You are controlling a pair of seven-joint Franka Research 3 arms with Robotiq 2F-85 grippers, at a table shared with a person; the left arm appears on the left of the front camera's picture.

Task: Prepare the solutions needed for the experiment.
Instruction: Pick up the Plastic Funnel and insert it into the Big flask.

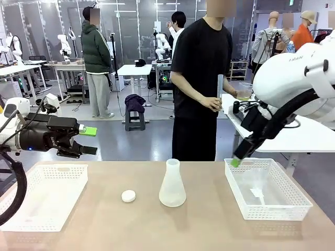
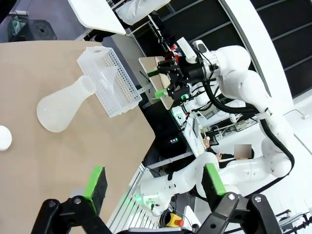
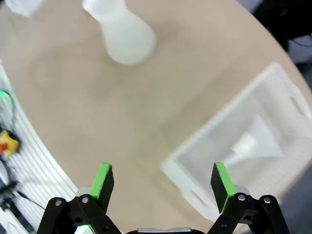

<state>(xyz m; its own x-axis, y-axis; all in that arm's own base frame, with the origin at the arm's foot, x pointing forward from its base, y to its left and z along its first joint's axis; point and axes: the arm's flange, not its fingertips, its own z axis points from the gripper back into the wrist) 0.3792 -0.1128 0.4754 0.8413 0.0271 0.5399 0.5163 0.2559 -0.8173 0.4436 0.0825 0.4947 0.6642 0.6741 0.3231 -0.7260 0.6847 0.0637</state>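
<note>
Front camera faces across the tan table (image 1: 209, 225) toward a standing person (image 1: 201, 78). Left wrist camera looks level from afar, right wrist camera steeply down, closer. Ahead of left gripper (image 2: 154, 181) and right gripper (image 3: 163, 179), both share a frosted translucent conical flask (image 3: 127, 36).

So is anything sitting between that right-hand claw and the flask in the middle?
Nothing visible does. The right gripper hangs open over the far left corner of the white basket; the flask stands upright on bare table to the left of it. The small white cap lies on the flask's other side, out of the way.
</note>
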